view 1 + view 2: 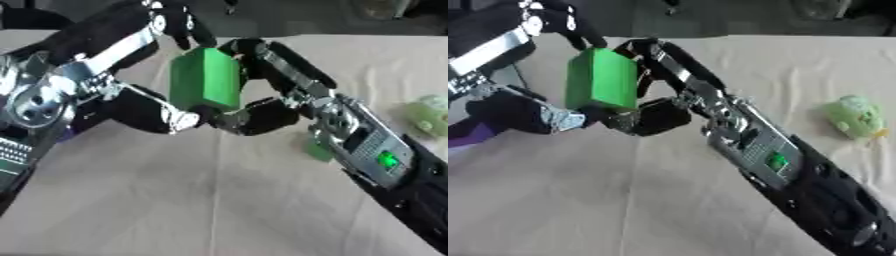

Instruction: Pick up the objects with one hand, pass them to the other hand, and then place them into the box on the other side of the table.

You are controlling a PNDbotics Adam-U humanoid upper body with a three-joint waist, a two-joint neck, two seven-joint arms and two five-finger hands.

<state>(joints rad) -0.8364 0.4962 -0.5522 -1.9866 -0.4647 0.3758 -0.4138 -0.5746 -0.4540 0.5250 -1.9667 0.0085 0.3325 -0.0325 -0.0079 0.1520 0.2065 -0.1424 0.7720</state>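
**Green block held between both hands above the bench**

While both arms meet over the middle of the bench (219,200), a bright green block (206,77) hangs in the air between the two hands, clear of the cloth below. It is a box-shaped thing, standing roughly upright with a slight tilt, its broad face turned toward the camera.

From the view's left comes the left hand (171,117). Its fingers (179,25) curve over the block's top edge, and its thumb sits under the lower edge, so the block is clasped from above and below on that side. The right hand (658,115) reaches in from the lower right. Its fingers (654,52) are curled round the block's upper right corner and far side, and its thumb presses near the bottom edge, just beside the left thumb. Both hands are thus closed on the same block at once.

A pale tan cloth covers the bench. On it, well apart from the hands and toward the right side, lies a soft light-green toy (852,117) with a small patch of yellow. In the left eye view a small green shape (317,150) shows on the cloth just beside the right forearm; what it is cannot be told.
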